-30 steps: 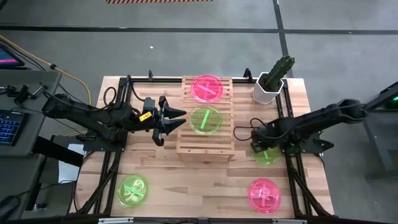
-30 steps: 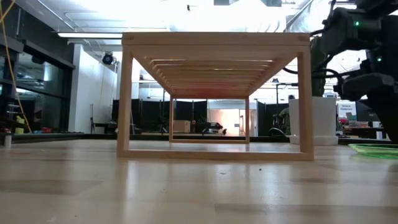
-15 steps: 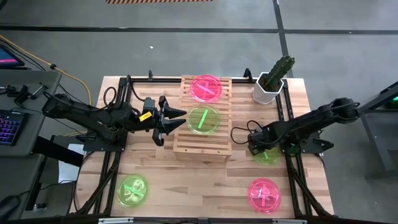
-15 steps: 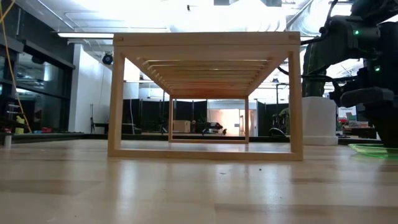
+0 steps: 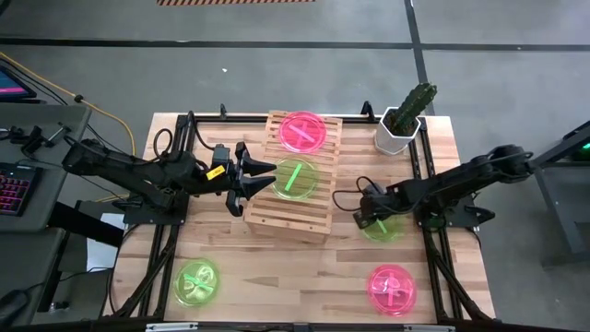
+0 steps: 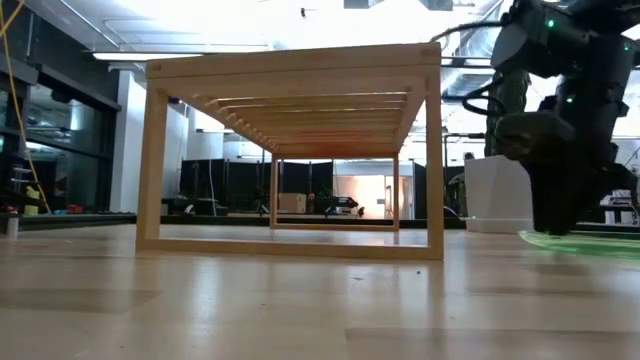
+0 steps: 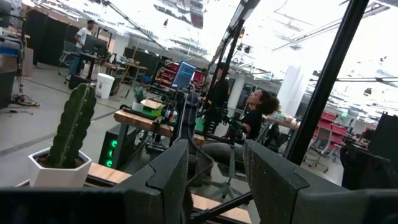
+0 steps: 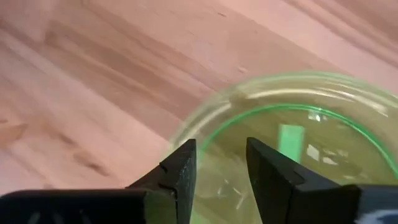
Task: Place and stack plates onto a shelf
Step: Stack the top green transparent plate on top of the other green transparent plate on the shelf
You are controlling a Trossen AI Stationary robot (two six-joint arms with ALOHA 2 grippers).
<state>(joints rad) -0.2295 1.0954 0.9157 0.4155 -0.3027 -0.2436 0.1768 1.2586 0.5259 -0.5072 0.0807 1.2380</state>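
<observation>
Nearest edge: green plate (image 5: 196,282) and pink plate (image 5: 392,289), both flat on table (image 5: 277,277), untouched. Mid-table: right gripper (image 5: 361,211) down over rim of another green plate (image 5: 385,225), fingers (image 8: 180,171) spread a little, gap over the rim, not clamped on it. Left gripper (image 5: 247,175) beside shelf (image 5: 277,217), at its left edge, fingers (image 7: 171,174) parted, holding nothing. Shelf sat skewed, carrying one green plate (image 5: 293,178) and, farther back, a pink one (image 5: 305,132). Cactus pot (image 5: 395,131) at far right corner.
</observation>
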